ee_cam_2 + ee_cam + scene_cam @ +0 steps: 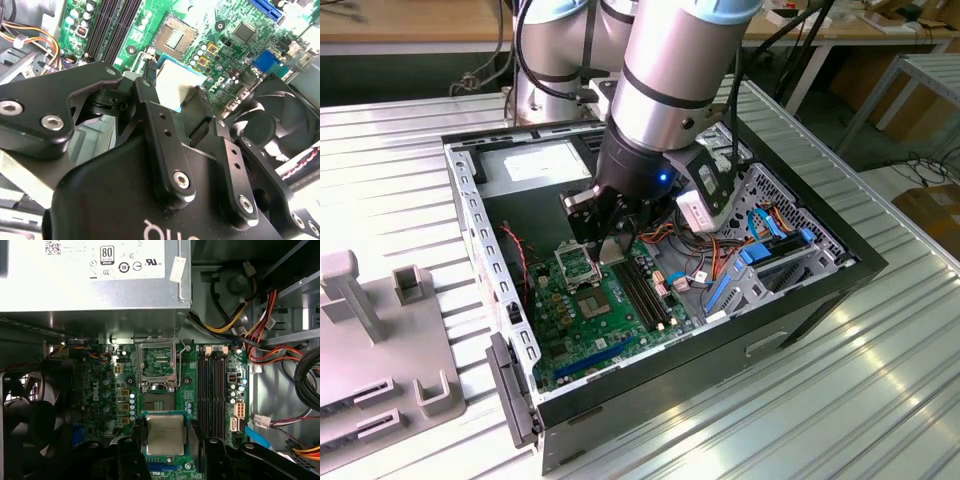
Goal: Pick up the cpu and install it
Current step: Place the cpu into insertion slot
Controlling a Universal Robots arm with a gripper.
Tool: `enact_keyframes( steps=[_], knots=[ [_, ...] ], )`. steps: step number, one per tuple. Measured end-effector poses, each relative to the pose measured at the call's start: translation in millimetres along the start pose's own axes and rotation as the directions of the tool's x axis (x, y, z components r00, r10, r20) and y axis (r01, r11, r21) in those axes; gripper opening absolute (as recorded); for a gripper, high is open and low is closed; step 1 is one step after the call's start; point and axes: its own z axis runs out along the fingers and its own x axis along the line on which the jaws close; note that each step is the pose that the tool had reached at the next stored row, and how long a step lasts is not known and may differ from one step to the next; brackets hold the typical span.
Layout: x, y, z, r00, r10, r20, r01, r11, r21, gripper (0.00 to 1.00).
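Closest to the lens in the second wrist view: the black linked fingers of the tool, closed on the cpu by two opposite edges. Carried flat, metal lid upward, above the motherboard and just short of the open socket; not seated in it. Judged light, stiff and thin, with a smooth lid giving little friction, so best pinched at the greenish rim as here, never across the underside contacts. Probably fragile too: no tolerance for tilt or a sideways shove over the socket's fine pins. Hard to say from the exterior view how high above the board, given the arm's wrist in the way. Around all this, the open computer case, lying on its side on the ribbed metal worktop and holding the motherboard, a power supply, a black fan, memory slots, bundled coloured cables and a drive cage with blue tabs.
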Motion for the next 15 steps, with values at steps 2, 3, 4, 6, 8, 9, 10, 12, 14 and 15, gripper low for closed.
enact_keyframes(
  steps=[2, 3, 4, 6, 8, 9, 10, 12, 14, 15],
  knots=[
    [-0.2, -0.2, 4.5, 1.0000, 0.000, -0.0001, 0.000, 1.0000, 0.0001, 0.46],
    [-0.3, -0.3, 6.5, 1.0000, 0.000, 0.0000, 0.000, 1.0000, 0.0000, 0.46],
    [-0.5, -0.4, 8.7, 1.0000, 0.000, -0.0001, 0.000, 1.0000, 0.0001, 0.46],
    [-0.7, -0.6, 13.3, 1.0000, 0.000, -0.0001, 0.000, 1.0000, 0.0002, 0.46],
    [-1.1, -0.8, 19.5, 1.0000, 0.000, -0.0001, 0.000, 1.0000, 0.0002, 0.46],
    [-1.2, -0.9, 21.3, 1.0000, 0.000, -0.0001, 0.000, 1.0000, 0.0001, 0.46],
    [-1.3, -1.1, 24.3, 1.0000, 0.000, -0.0001, 0.000, 1.0000, 0.0002, 0.46],
    [-1.5, -1.2, 28.0, 1.0000, 0.000, 0.0000, 0.000, 1.0000, 0.0000, 0.46],
    [-1.7, -1.3, 31.0, 1.0000, 0.000, -0.0005, 0.000, 1.0000, -0.0001, 0.46],
    [-1.7, -1.4, 31.5, 1.0000, 0.000, -0.0005, 0.000, 1.0000, -0.0003, 0.46]
  ],
)
